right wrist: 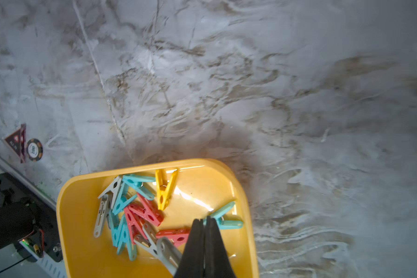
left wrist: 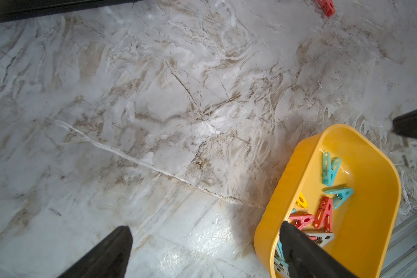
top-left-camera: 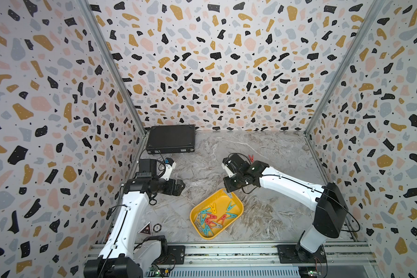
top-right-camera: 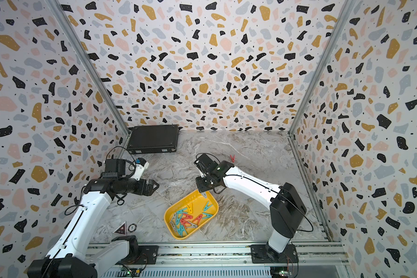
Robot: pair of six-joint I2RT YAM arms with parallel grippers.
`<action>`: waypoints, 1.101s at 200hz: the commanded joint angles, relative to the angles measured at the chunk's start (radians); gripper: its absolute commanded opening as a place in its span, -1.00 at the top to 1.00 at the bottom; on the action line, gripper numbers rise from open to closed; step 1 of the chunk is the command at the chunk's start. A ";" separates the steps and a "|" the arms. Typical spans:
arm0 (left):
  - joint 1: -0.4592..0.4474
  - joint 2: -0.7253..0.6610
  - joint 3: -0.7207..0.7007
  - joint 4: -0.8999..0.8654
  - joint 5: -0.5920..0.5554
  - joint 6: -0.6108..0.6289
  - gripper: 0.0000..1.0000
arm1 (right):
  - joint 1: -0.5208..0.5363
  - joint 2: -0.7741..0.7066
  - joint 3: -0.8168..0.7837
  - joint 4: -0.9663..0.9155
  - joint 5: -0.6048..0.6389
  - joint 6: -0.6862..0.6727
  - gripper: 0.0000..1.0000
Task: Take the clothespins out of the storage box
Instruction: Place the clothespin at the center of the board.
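Note:
The yellow storage box (top-left-camera: 223,197) (top-right-camera: 196,197) sits on the marble table near its front middle. Several teal, red, yellow and grey clothespins (top-left-camera: 210,220) (right wrist: 140,211) lie piled in its near half. My right gripper (right wrist: 204,219) hangs over the box's far corner with its fingers pressed together. A pale grey clothespin (right wrist: 164,250) (top-left-camera: 229,194) juts out from behind them, raised above the pile. One red clothespin (top-left-camera: 251,158) (left wrist: 326,7) lies on the table behind the right arm. My left gripper (left wrist: 205,233) (top-left-camera: 181,186) hovers open and empty, left of the box.
A flat black case (top-left-camera: 170,139) lies in the far left corner. A triangular marker (top-left-camera: 145,228) and a round chip (top-left-camera: 157,227) sit by the left arm's base. A metal rail (top-left-camera: 226,250) runs along the front edge. Patterned walls close in three sides.

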 commanded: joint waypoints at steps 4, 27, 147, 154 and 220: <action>-0.004 -0.005 -0.010 0.010 -0.009 0.014 -0.99 | -0.103 -0.077 -0.005 -0.059 0.016 -0.049 1.00; -0.004 -0.003 -0.009 0.008 -0.007 0.014 -1.00 | -0.220 -0.083 -0.015 -0.074 0.019 -0.080 1.00; -0.004 -0.011 -0.009 0.008 0.000 0.015 -1.00 | -0.630 0.304 0.210 -0.050 0.031 -0.144 1.00; -0.004 -0.012 -0.009 0.009 0.000 0.016 -0.99 | -0.640 0.333 0.226 -0.035 0.016 -0.138 1.00; -0.004 -0.022 -0.011 0.012 -0.003 0.016 -0.99 | -0.655 0.563 0.445 -0.056 -0.017 -0.114 1.00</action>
